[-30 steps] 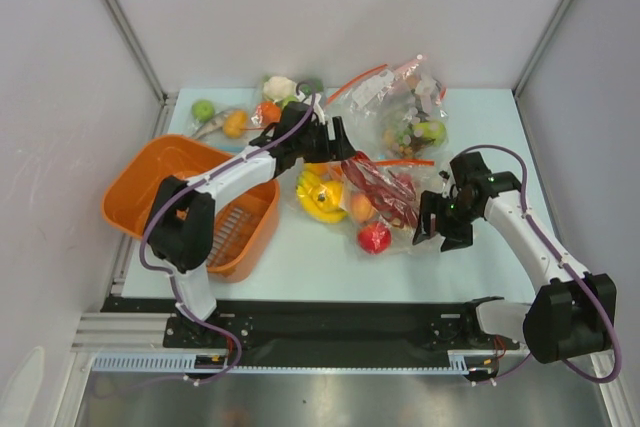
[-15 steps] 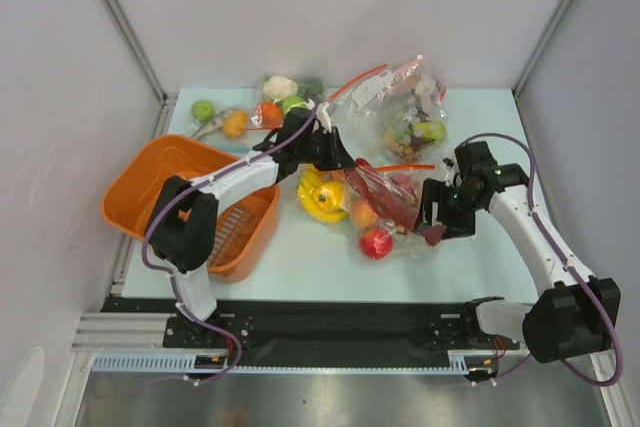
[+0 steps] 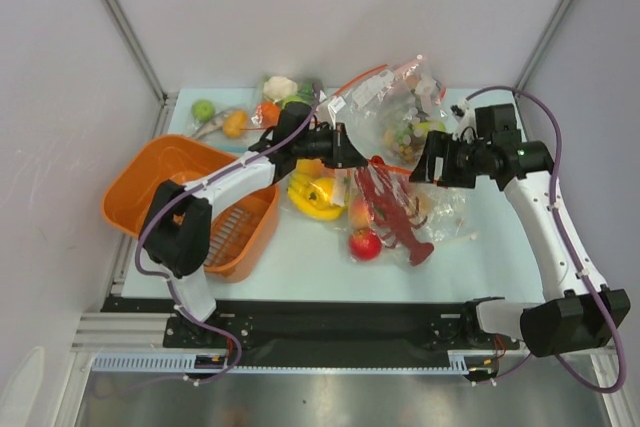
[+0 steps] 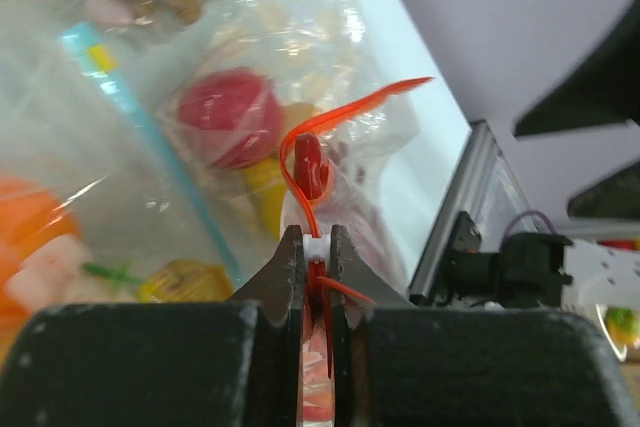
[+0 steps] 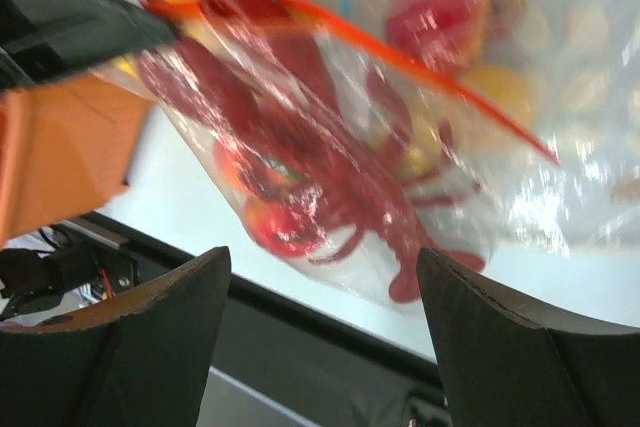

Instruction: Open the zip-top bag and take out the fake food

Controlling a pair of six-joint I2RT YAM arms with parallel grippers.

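The zip-top bag [image 3: 425,209] lies crinkled mid-table, and its orange-red zip strip [image 4: 341,111] rises to my left gripper [image 3: 345,150]. In the left wrist view that gripper [image 4: 316,245] is shut on the strip at its white slider. The fake food shows through the plastic: a long dark-red lobster [image 3: 392,215], a red apple [image 3: 365,244] and a peach-orange fruit [image 3: 358,213]. My right gripper [image 3: 428,163] hangs open above the bag's far side, to the right of the left gripper. In its own view the right gripper [image 5: 325,272] holds nothing, with the lobster [image 5: 330,162] beyond its fingers.
An orange basket [image 3: 140,187] stands at the left. A yellow banana bunch [image 3: 312,194] in a blue-zip bag lies under the left arm. A clear bag with a green apple [image 3: 408,112] sits at the back, with cauliflower and green fruits [image 3: 282,89] at the back left.
My left gripper has shut on the zip strip. The right arm rose from the bag's near right end to its far side, staying open. The bag's contents slid toward the front.
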